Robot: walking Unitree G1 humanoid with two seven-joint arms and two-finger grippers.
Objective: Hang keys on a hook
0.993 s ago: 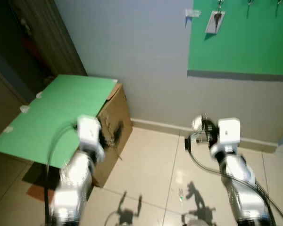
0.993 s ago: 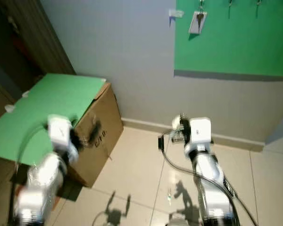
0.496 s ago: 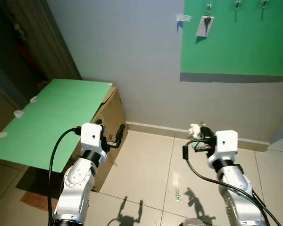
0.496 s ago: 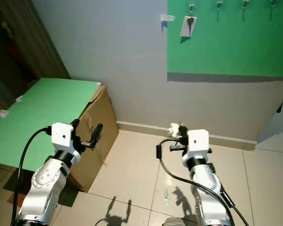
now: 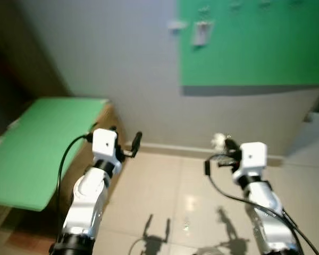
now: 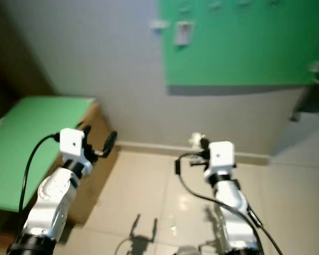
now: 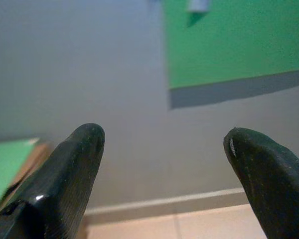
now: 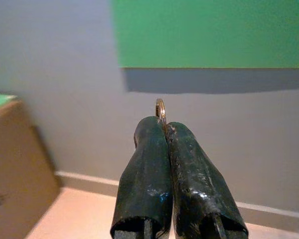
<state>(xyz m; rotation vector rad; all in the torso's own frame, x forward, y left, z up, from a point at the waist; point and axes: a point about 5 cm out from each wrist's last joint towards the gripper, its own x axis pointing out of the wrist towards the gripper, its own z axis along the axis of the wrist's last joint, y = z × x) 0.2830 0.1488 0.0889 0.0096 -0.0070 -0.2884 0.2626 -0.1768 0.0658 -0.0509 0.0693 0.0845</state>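
**Keys in hand, hooks well ahead**

Nearest the camera, the right gripper [image 8: 162, 130] has its two black fingers pressed together on a key ring [image 8: 160, 107], whose brass loop stands on edge just past the fingertips, its long axis running along the fingers and pointing toward the wall. In the head view something pale, perhaps a fob, sits at that gripper's tip. The left gripper [image 7: 164, 144] is held forward with fingers spread wide and nothing between them.

Beside the left arm stands a cardboard box [image 5: 107, 125] topped with a green sheet [image 5: 37, 143]. Farther off, high on the grey wall, the green board [image 5: 255, 42] carries blurred hooks and one hanging tag [image 5: 202, 33]. The pickup looks done; the approach, the lift and the hanging remain.
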